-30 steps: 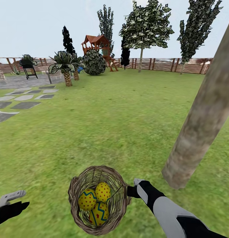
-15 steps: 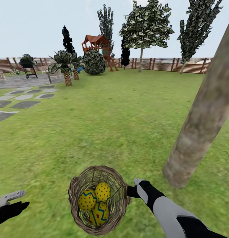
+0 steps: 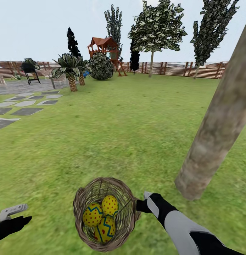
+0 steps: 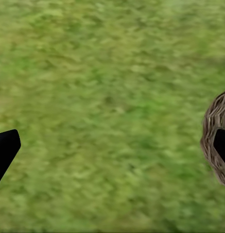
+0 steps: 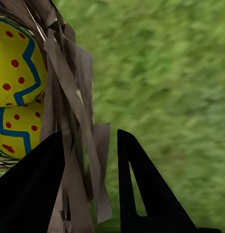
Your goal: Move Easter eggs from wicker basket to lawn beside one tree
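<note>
R hand [image 3: 141, 205] clenched on wicker basket [image 3: 106, 214] rim, w/ three Easter eggs [image 3: 101, 216] inside, beside tree [image 3: 215, 138]; L hand [image 3: 11, 216] released. Next we keep holding basket.

Three Easter eggs [image 3: 101, 216], yellow, red-dotted, blue zigzags, sit inside tilted wicker basket [image 3: 128, 209] held above lawn [image 3: 119, 134], near tree [image 3: 215, 134].
</note>
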Robot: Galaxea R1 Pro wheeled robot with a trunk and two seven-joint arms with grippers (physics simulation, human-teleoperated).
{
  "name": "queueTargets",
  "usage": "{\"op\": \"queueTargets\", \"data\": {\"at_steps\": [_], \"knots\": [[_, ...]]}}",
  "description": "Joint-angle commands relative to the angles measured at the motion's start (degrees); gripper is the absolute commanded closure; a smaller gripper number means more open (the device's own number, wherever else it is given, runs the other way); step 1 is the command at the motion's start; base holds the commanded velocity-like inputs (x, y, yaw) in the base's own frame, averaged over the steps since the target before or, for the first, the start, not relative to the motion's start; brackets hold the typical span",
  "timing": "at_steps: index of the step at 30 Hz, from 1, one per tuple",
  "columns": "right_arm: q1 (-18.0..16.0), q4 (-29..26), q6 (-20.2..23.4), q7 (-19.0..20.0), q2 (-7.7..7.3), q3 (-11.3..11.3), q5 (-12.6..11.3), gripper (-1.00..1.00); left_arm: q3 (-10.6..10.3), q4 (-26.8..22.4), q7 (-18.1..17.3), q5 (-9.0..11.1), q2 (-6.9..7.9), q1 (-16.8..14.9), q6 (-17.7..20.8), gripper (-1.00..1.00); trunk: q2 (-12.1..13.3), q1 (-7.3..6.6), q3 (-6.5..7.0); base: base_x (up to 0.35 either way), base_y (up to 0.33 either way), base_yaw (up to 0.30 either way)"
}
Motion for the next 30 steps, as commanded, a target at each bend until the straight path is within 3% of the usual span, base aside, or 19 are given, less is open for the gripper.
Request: {"op": "queueTargets", "data": {"at_steps": [1,30], "knots": [[-0.02,-0.16,1.55,-0.38,0.04,-0.35,-1.14,1.00,0.03,-0.05,0.24,0.44,0.01,-0.03,0.28,-1.00,-0.45,0.22,-0.24,0.000,0.000,0.000],[-0.02,-0.15,2.60,-0.29,0.04,-0.34,-1.23,1.00,0.03,-0.05,0.24,0.44,0.01,-0.03,0.28,-1.00,-12.08,6.59,-5.44,0.000,0.000,0.000]]}}
